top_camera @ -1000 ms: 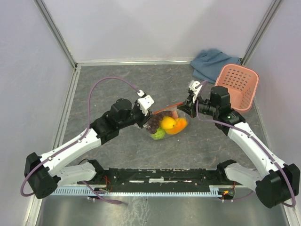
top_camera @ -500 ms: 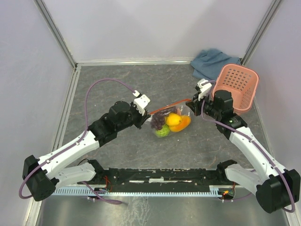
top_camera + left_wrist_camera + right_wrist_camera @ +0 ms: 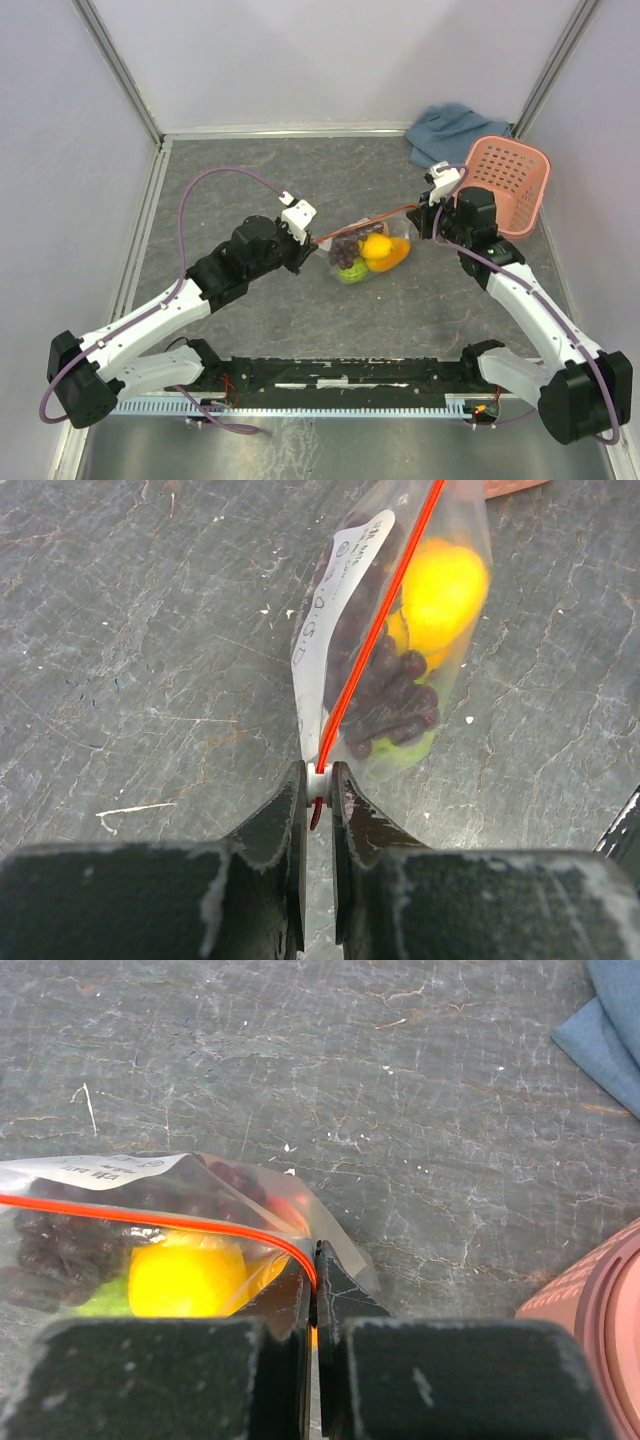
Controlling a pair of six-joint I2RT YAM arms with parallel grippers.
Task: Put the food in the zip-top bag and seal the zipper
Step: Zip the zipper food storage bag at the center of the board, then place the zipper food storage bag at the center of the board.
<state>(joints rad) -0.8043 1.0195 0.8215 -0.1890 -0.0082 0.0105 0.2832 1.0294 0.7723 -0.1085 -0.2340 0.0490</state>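
Note:
The clear zip-top bag (image 3: 365, 250) hangs between my two grippers above the grey table. Inside it are dark purple grapes (image 3: 385, 685), a yellow fruit (image 3: 440, 585), an orange fruit (image 3: 392, 256) and a green piece (image 3: 350, 274). The red-orange zipper (image 3: 375, 615) is stretched taut along the bag's mouth. My left gripper (image 3: 319, 780) is shut on the zipper's small white end piece (image 3: 319, 778). My right gripper (image 3: 313, 1265) is shut on the other end of the zipper (image 3: 150, 1215), at the bag's corner. Both grippers also show in the top view, left (image 3: 303, 238) and right (image 3: 420, 215).
A pink lattice basket (image 3: 505, 185) stands at the right, close to my right arm; its rim shows in the right wrist view (image 3: 600, 1310). A blue-grey cloth (image 3: 445, 132) lies behind it at the back wall. Walls close the table on three sides.
My right gripper has moved right and back, pulling the zipper taut. The left gripper drew slightly left. The bag's mouth has straightened between them.

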